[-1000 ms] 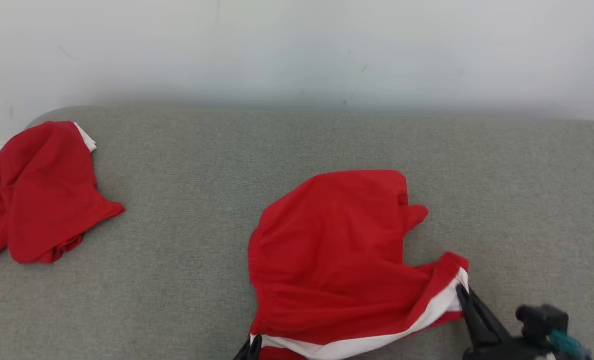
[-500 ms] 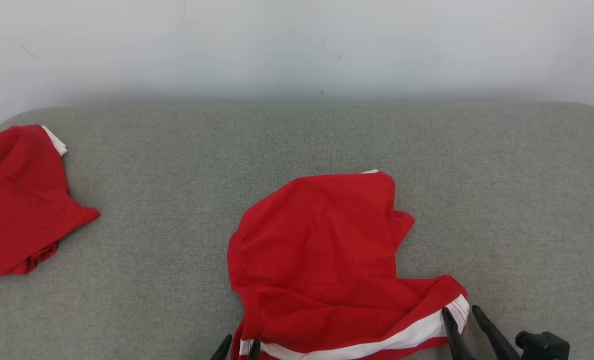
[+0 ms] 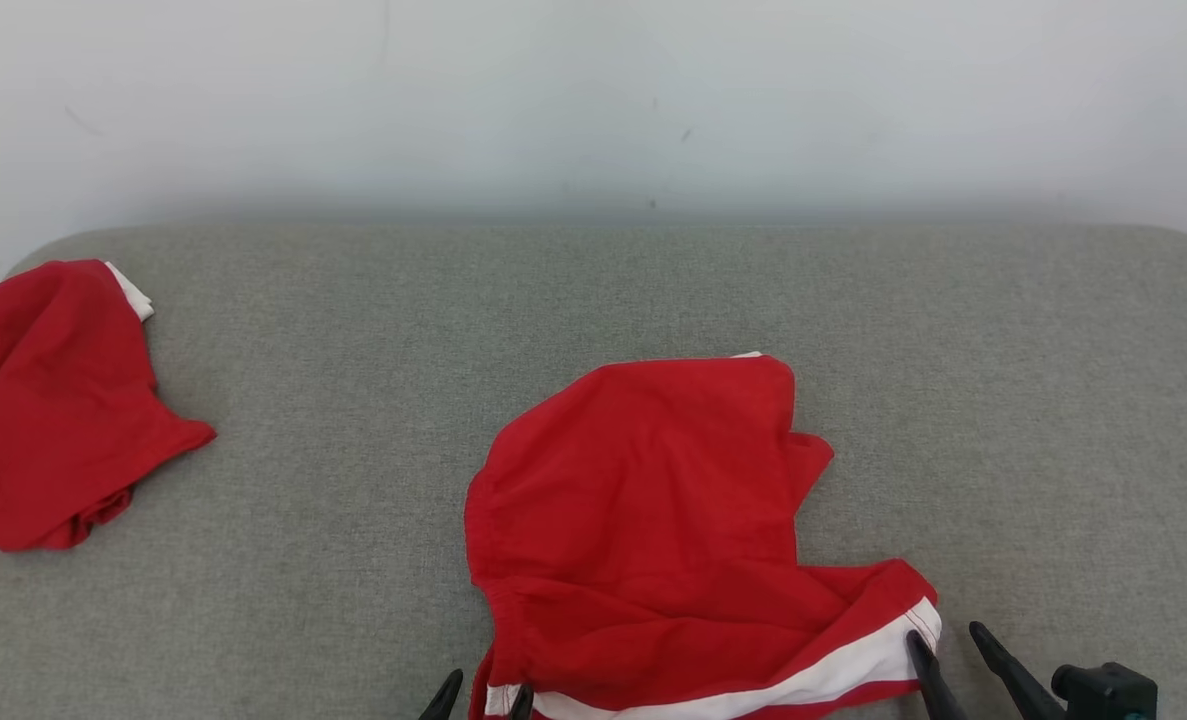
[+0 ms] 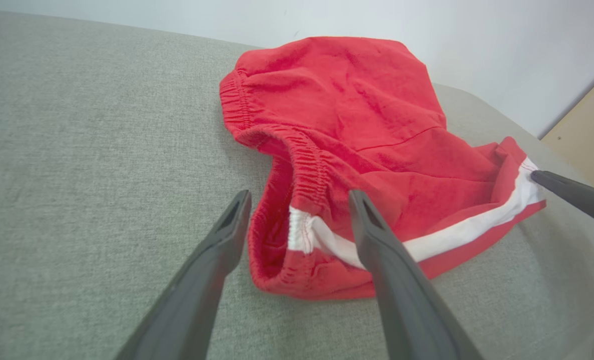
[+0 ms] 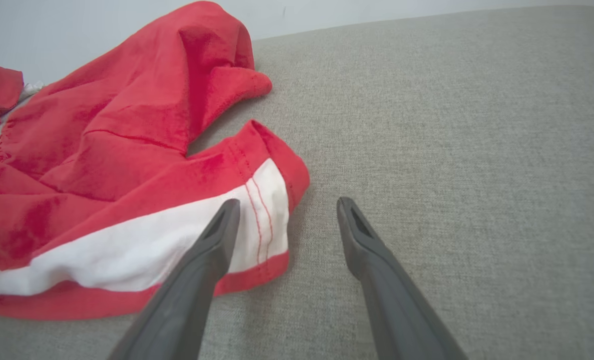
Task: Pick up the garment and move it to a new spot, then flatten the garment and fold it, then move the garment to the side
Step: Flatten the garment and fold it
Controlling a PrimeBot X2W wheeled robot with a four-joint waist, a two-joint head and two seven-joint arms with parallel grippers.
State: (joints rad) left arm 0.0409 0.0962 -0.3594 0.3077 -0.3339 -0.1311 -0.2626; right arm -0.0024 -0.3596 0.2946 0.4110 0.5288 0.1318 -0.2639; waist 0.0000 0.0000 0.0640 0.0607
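The red garment (image 3: 643,520), white-striped along its near edge, is seen lying crumpled at the near centre of the grey cushion (image 3: 353,350). The left gripper (image 3: 481,700) is held spread wide at the garment's near-left waistband corner, with nothing grasped. The right gripper (image 3: 948,645) is likewise spread, empty, at the near-right hem. A second red garment (image 3: 53,400) is seen at the far left.

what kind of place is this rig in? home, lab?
Likely an indoor garment-folding setup, home or mock-up: a grey upholstered cushion against a plain white wall, red shorts and a second red garment lying on it.
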